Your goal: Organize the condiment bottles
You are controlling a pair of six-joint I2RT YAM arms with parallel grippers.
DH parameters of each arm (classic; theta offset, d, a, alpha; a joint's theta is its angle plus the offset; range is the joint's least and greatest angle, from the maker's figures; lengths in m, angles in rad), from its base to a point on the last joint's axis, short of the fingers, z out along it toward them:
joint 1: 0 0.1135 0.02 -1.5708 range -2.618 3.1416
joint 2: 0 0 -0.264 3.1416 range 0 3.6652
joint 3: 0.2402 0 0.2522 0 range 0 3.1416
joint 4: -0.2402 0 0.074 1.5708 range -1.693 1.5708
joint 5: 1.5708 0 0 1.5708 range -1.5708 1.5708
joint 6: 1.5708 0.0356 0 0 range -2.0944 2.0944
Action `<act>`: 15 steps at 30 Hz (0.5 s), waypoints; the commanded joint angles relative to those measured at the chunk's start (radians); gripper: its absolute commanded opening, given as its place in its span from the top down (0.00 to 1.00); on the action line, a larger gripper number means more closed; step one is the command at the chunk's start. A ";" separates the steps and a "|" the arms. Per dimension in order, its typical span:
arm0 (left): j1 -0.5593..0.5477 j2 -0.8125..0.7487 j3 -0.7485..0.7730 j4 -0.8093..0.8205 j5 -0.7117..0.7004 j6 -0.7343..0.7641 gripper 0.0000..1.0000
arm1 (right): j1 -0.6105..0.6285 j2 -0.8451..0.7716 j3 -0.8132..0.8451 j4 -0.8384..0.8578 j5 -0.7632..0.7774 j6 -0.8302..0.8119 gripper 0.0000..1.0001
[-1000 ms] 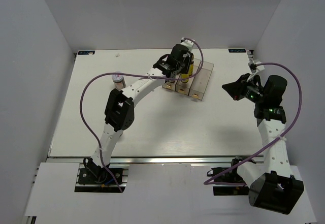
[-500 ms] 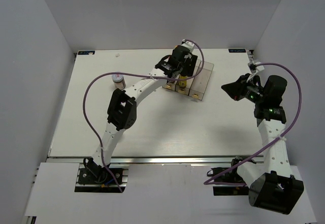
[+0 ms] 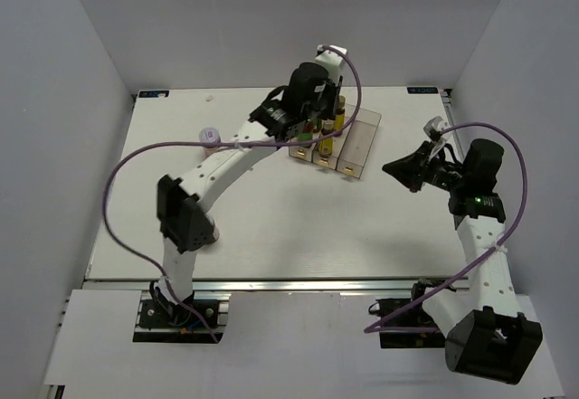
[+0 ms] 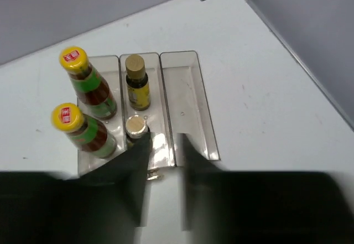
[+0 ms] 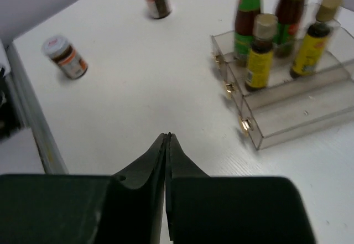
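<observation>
I see my left gripper (image 4: 164,144) open and empty above the tray (image 4: 189,103), which holds the red sauce bottles (image 4: 83,83) and gold-capped bottles (image 4: 137,86). My right gripper (image 5: 167,141) is closed and empty. The jars (image 5: 65,57) stand outside, at the tray's 9 o'clock.

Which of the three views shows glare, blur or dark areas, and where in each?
Left wrist view: a bright glare patch on the clear tray's near wall, and the left gripper reads as a black silhouette. Right wrist view: the red sauce bottles at the top edge are softly blurred; the right gripper is equally dark. Top external view: even light, but the left arm is blurred.
</observation>
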 commanded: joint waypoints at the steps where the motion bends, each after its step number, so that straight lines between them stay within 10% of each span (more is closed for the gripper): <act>1: -0.012 -0.291 -0.122 0.025 -0.004 0.008 0.76 | 0.101 -0.040 0.003 -0.030 -0.109 -0.165 0.99; 3: -0.012 -0.412 -0.252 0.051 -0.041 0.006 1.00 | 0.358 -0.078 0.001 -0.100 0.060 -0.342 0.97; 7: 0.017 -0.801 -0.659 0.051 -0.213 0.015 0.98 | 0.809 -0.044 -0.025 -0.015 0.397 -0.436 0.40; 9: 0.074 -0.924 -0.781 0.026 -0.279 0.005 0.74 | 0.992 0.048 0.023 -0.018 0.527 -0.443 0.27; 10: 0.098 -1.043 -0.896 0.020 -0.310 0.002 0.46 | 1.034 0.101 0.088 -0.013 0.566 -0.430 0.16; 15: 0.198 -1.336 -1.168 -0.011 -0.529 -0.020 0.16 | 1.221 0.503 0.335 0.002 0.853 -0.191 0.11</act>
